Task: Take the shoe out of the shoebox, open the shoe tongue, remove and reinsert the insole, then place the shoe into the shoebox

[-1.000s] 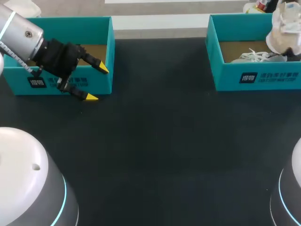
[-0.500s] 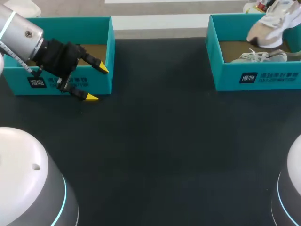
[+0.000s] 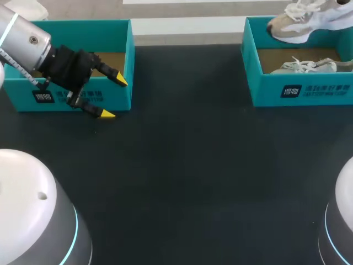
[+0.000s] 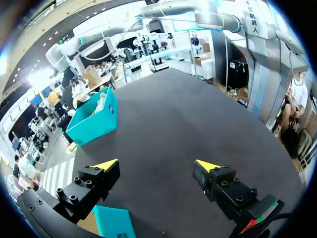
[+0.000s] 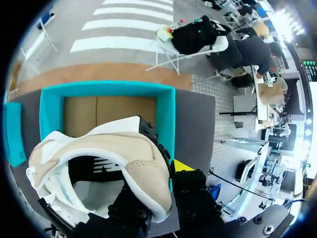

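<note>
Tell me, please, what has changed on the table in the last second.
The shoe, held by the right gripper, moved leftward above the right shoebox and turned from steeply tilted to nearly level, toe pointing left. Nothing was grasped or released. The left gripper stayed open beside the left shoebox, and the second shoe stayed inside the right shoebox.

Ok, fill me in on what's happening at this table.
The right gripper is shut on a beige and white shoe, holding it in the air over the right teal shoebox. A second shoe lies inside that box. The left gripper is open and empty, at the front wall of the left teal shoebox.
</note>
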### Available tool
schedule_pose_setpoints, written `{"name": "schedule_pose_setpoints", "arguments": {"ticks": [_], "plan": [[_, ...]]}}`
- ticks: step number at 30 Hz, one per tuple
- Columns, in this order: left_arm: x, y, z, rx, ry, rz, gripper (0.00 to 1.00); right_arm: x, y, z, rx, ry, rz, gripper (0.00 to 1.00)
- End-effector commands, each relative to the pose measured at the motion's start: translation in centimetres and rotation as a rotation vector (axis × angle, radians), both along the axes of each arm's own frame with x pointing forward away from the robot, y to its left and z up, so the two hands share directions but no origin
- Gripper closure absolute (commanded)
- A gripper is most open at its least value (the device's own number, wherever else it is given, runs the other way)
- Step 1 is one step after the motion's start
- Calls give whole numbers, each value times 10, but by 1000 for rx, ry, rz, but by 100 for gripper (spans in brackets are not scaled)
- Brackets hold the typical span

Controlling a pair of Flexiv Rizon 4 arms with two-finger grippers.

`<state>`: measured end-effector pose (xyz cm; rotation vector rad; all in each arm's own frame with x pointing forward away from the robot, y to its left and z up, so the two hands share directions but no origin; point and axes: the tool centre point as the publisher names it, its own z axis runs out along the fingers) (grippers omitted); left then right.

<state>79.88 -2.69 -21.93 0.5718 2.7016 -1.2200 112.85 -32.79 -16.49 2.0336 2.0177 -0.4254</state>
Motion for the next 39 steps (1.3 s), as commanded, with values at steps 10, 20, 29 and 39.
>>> {"name": "schedule_pose_setpoints", "arguments": {"ticks": [10, 20, 29, 39], "plan": [[0, 0, 0, 3, 1, -1, 0, 7, -2, -5, 20, 13, -103, 100], [0, 0, 0, 3, 1, -1, 0, 5, -3, -21, -1, -70, -224, 100], [0, 0, 0, 3, 1, -1, 0, 0, -5, -34, -16, -78, -258, 100], [0, 0, 0, 3, 1, -1, 0, -4, -6, -53, -15, -77, -276, 100]]}}
